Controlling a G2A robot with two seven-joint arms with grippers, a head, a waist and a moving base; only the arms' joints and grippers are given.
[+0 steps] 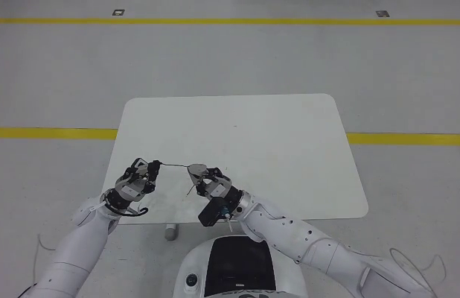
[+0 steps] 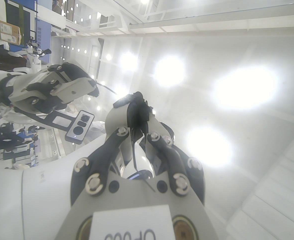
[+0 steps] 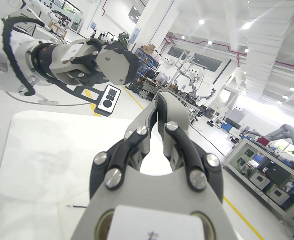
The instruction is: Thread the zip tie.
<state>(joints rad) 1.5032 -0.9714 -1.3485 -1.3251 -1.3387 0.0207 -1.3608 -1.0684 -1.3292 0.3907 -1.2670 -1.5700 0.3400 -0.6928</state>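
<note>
Two yellow floor lines (image 1: 51, 132) run left to right past the white table (image 1: 289, 149).

Top view: left gripper (image 1: 150, 171) and right gripper (image 1: 194, 173) hang close together over the table's near left part, tips facing. The zip tie (image 1: 174, 165), a thin black strand, spans between them.

Left wrist view: bright ceiling lights (image 2: 244, 88) glare behind. Left gripper's fingers are pressed together on the tie's dark end; the strand runs on to the right gripper's tip.

Right wrist view: right gripper's fingers meet pad to pad, the tie too thin to make out between them. A small dark sliver (image 3: 73, 205), the tie's free tail, shows above the table.
</note>
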